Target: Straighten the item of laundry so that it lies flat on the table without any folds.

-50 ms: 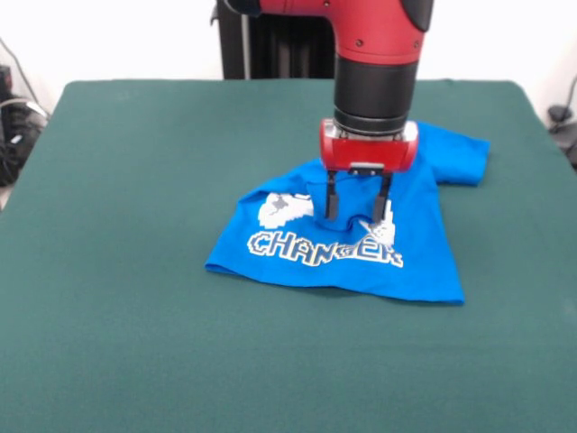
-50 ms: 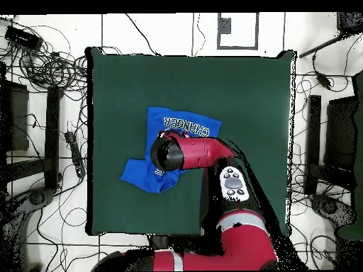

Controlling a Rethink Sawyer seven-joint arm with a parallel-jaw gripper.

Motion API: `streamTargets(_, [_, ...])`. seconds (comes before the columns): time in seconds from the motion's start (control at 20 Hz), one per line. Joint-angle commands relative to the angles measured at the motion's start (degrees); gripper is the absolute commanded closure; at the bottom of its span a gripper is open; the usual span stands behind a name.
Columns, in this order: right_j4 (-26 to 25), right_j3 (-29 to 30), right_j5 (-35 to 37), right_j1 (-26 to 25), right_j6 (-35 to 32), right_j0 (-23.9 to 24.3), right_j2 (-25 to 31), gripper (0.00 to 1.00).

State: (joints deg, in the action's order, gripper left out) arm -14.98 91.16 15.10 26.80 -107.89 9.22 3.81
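Front view
Shirt (image 1: 352, 244): blue, rumpled and folded, on the desk (image 1: 135, 271), right of desk centre.
Claw (image 1: 357, 207): fingers spread, tips down on the shirt's middle, a cloth ridge between them.

Overhead view
Shirt (image 2: 186, 126): partly under the arm (image 2: 195, 152), left of desk (image 2: 248, 92) centre.

dark green table (image 1: 135, 316), rumpled blue T-shirt (image 1: 424, 262) on it
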Motion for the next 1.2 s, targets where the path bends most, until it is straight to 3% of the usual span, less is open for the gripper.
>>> streamTargets(0.05, [-1.7, 3.1, 1.4, -3.9, -2.7, -0.6, 4.2, 0.00])
streamTargets(1.2, [-2.8, 3.4, 2.7, -3.2, -1.1, 0.2, 3.4, 0.00])
